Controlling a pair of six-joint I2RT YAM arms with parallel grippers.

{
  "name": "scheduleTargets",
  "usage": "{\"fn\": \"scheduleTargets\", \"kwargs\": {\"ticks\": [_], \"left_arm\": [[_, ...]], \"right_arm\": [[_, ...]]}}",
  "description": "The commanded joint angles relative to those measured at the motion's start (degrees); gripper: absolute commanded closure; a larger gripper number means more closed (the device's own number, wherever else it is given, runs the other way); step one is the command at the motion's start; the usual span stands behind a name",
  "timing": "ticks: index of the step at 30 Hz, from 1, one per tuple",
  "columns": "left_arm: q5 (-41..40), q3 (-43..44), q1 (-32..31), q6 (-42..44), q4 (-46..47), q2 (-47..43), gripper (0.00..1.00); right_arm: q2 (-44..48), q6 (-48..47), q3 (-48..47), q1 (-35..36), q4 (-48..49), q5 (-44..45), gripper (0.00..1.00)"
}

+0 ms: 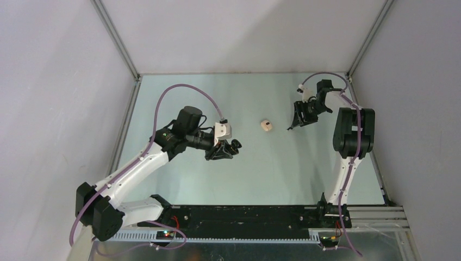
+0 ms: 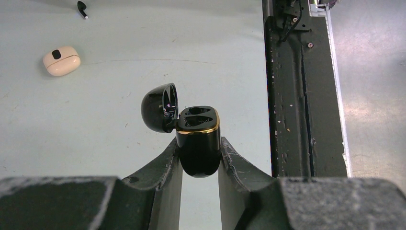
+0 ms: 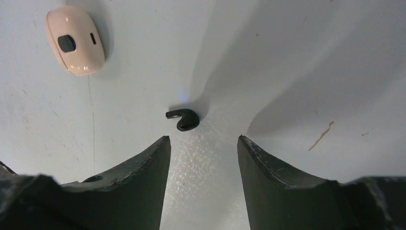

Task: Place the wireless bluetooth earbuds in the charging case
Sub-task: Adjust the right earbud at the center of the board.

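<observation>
My left gripper (image 2: pixel 198 143) is shut on an open black charging case (image 2: pixel 197 129) with a gold rim, its lid (image 2: pixel 160 108) hinged back to the left. In the top view the left gripper (image 1: pixel 227 150) holds this case (image 1: pixel 235 145) above mid-table. One black earbud (image 3: pixel 184 119) lies on the table just ahead of my open, empty right gripper (image 3: pixel 203 141), closer to its left fingertip. It also shows far off in the left wrist view (image 2: pixel 82 8). The right gripper (image 1: pixel 292 125) hangs at the back right. No white earbuds are in view.
A closed cream case (image 1: pixel 266 126) lies on the table between the two grippers, also seen in the left wrist view (image 2: pixel 61 61) and the right wrist view (image 3: pixel 75 43). A black rail (image 1: pixel 244 215) runs along the near edge. Grey walls enclose the table.
</observation>
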State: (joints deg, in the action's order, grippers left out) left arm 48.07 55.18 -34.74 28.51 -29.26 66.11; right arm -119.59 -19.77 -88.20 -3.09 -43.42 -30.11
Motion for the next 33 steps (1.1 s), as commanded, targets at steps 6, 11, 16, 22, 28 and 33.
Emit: {"fn": "scheduleTargets", "kwargs": {"ticks": [6, 11, 16, 22, 28, 33], "left_arm": [[-0.49, 0.56, -0.66, 1.06, 0.40, 0.21, 1.00], [-0.74, 0.63, -0.97, 1.36, 0.26, 0.63, 1.00], [-0.98, 0.69, -1.19, 1.61, 0.19, 0.69, 1.00], [-1.01, 0.65, -1.27, 1.92, -0.10, 0.56, 1.00], [-0.98, 0.55, -1.33, 2.12, -0.27, 0.44, 1.00], [-1.00, 0.58, -1.44, 2.17, -0.35, 0.44, 1.00]], "right_arm": [[6.25, -13.62, 3.92, -0.54, 3.49, -4.48, 0.25], [6.38, -14.31, 3.33, -0.03, 4.15, -5.26, 0.24], [4.22, -15.69, 0.40, 1.52, 1.48, -5.30, 0.34], [2.74, -19.85, -1.02, 3.74, -0.35, -2.62, 0.44], [-0.43, -21.05, -4.42, 5.13, -2.52, 0.10, 0.44], [-3.73, -21.21, -8.07, 5.26, -7.15, 0.03, 0.41]]}}
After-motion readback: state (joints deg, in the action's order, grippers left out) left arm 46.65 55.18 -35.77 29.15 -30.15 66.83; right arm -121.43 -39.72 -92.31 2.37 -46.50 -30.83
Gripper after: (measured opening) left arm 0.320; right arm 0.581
